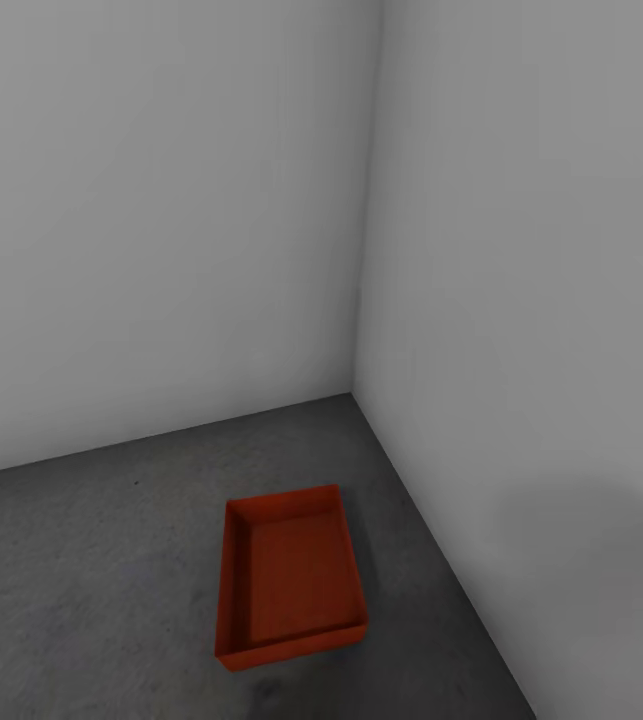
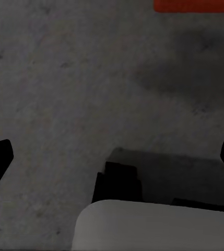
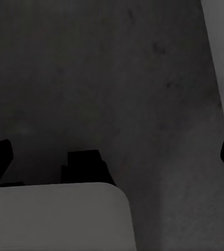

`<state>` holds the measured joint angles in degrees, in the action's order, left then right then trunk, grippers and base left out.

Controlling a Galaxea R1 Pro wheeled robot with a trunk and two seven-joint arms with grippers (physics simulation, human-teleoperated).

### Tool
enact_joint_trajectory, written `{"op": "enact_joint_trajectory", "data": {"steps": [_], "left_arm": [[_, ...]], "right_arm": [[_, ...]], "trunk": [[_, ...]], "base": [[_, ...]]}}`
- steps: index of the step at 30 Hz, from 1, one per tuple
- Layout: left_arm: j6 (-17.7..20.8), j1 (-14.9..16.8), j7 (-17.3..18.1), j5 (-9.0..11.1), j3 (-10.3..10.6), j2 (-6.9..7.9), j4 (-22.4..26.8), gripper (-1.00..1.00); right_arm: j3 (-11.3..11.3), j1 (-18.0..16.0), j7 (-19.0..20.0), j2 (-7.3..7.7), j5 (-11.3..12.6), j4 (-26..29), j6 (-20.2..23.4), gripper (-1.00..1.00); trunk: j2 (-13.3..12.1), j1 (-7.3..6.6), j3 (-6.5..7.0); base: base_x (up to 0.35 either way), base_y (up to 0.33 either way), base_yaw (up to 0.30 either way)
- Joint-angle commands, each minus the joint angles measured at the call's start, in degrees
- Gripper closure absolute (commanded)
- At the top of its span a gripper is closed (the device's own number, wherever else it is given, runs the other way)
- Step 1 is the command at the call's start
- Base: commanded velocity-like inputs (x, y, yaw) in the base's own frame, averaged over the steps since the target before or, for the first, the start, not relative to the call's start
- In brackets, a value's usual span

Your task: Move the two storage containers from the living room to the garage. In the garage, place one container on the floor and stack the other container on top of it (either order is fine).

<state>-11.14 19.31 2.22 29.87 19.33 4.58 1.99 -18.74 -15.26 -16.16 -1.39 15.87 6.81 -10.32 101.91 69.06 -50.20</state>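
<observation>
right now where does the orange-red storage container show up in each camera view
Head view: storage container sits low and centre on the concrete floor, near the wall corner.
Left wrist view: a strip of the storage container lies at the picture's upper right edge.
Right wrist view: not in this picture.
Shared landmark: the dark grey concrete floor, seen in all three.

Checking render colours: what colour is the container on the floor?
Orange-red container, plain; clearest in the head view.
</observation>
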Motion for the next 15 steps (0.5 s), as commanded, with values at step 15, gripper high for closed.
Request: {"op": "enact_joint_trajectory", "data": {"steps": [15], "left_arm": [[-0.35, -1.37, 17.24, 0.5, 0.52, -0.55, -0.05, -1.0]], "right_arm": [[-0.5, -0.03, -0.28, -0.02, 0.57, -0.13, -0.23, -1.0]], "trunk": [[0.02, -0.01, -0.04]], "base": [[-0.001, -0.047, 0.0]]}}
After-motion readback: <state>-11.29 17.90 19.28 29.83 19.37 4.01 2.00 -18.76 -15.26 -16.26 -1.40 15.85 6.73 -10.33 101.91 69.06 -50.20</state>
